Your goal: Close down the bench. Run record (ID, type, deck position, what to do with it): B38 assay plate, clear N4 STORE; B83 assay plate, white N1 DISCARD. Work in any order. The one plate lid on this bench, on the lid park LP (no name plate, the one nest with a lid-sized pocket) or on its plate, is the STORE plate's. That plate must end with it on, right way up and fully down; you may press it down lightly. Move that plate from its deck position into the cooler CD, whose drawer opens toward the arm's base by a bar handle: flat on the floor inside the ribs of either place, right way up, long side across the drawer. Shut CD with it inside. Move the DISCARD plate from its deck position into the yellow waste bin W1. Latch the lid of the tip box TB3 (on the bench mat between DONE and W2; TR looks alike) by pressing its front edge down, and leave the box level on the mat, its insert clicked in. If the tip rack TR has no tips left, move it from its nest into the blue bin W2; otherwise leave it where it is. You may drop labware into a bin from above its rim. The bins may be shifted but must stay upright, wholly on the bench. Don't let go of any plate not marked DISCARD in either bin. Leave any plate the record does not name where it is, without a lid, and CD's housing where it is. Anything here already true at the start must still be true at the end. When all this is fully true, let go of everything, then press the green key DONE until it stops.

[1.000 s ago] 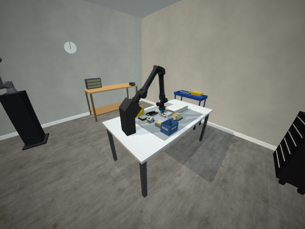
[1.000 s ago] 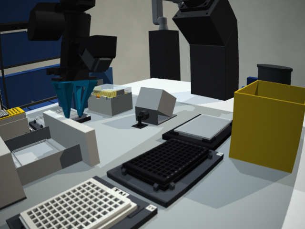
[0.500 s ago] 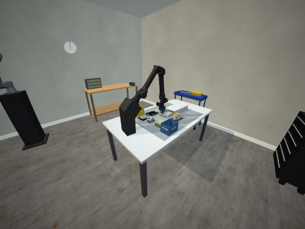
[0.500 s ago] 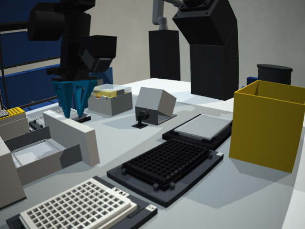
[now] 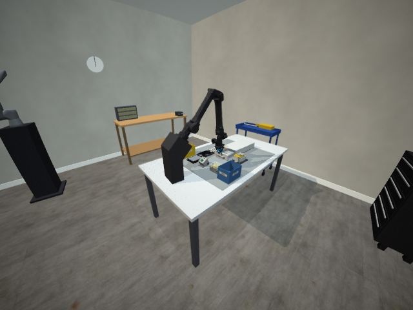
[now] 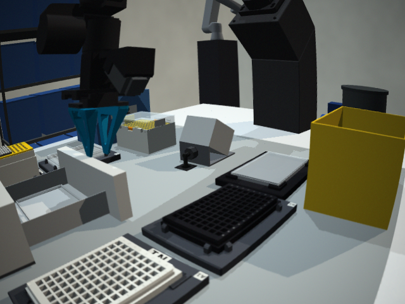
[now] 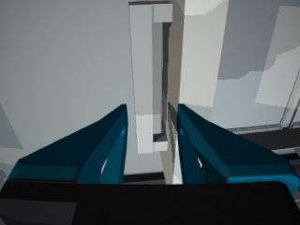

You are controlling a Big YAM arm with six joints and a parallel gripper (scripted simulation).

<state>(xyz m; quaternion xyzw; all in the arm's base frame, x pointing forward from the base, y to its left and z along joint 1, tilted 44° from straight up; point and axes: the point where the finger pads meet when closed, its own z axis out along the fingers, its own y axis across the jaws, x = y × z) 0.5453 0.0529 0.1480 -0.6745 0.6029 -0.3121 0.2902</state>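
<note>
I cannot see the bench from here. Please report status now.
Gripper part open, fingers straddle drawer bar handle, gripping nothing. Cooler drawer stands open. Lid on park. Nothing blocking.

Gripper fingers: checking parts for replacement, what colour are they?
Teal blue fingers, clearest in the exterior view.

Grey cooler drawer (image 6: 59, 209) pulled open, pale bar handle (image 7: 145, 82) on its front. White well plate (image 6: 104, 275) flat in its nest. Flat clear lid (image 6: 269, 168) in the dark park nest. Yellow open-top bin (image 6: 354, 170) upright on bench.
</note>
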